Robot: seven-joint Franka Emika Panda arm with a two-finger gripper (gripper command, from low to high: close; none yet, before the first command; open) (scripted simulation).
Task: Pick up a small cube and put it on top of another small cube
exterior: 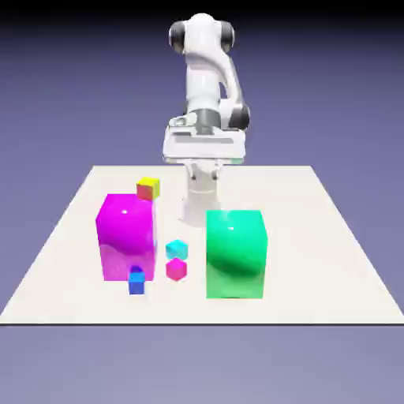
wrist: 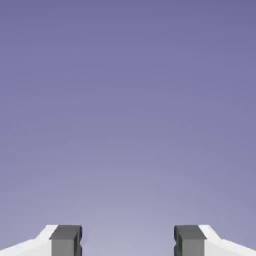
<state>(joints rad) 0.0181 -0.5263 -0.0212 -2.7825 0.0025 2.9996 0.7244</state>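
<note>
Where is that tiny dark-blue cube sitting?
In the exterior view, the dark-blue cube sits at the magenta block's near corner, left of the pink cube.

White table [exterior: 331, 237], magenta block [exterior: 126, 237], green block [exterior: 236, 254], tiny blue [exterior: 136, 281], yellow-topped [exterior: 147, 188], cyan [exterior: 177, 249], pink cubes [exterior: 176, 269]

A big magenta block [exterior: 125, 237] stands on the white tabletop [exterior: 316, 237] toward the exterior view's left, and a big green block [exterior: 236, 254] stands toward its right. Between them sit a tiny cyan cube [exterior: 177, 249] and, just in front of it, a tiny pink cube [exterior: 176, 269].
</note>
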